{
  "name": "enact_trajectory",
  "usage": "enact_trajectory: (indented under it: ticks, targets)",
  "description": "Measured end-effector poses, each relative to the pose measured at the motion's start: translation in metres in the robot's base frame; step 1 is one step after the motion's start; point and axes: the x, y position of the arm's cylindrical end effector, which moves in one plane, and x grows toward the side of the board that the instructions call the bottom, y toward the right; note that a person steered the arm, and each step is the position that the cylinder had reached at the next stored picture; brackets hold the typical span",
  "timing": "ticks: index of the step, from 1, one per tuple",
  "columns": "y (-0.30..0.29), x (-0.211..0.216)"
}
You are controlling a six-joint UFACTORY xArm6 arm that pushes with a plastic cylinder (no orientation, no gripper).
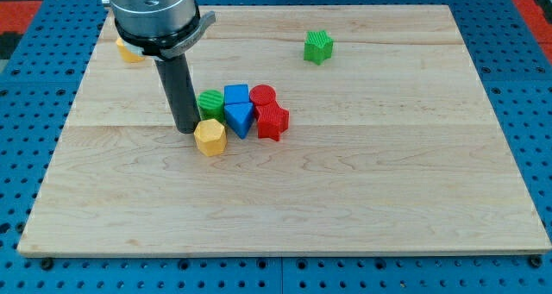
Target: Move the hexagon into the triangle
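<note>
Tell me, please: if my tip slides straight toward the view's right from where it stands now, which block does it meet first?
Probably the yellow hexagon, just right of and slightly below my tip. The blue triangle lies right behind it. Depth is unclear, so the tip might clip the green block instead.

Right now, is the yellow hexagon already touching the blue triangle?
No: the yellow hexagon sits just off the blue triangle on its lower left, with my tip just left of the hexagon.

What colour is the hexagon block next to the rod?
Yellow hexagon block, seen in the camera view.
</note>
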Motion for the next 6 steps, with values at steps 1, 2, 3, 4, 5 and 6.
enact_trajectory:
  ticks: [1,2,3,4,5,6]
  targets:
    - [-0.035,0.002]
    - [-0.032,0.036]
    - [-0.017,0.053]
    - [0.006,0.052]
    - [0.031,0.037]
    - [0.056,0.025]
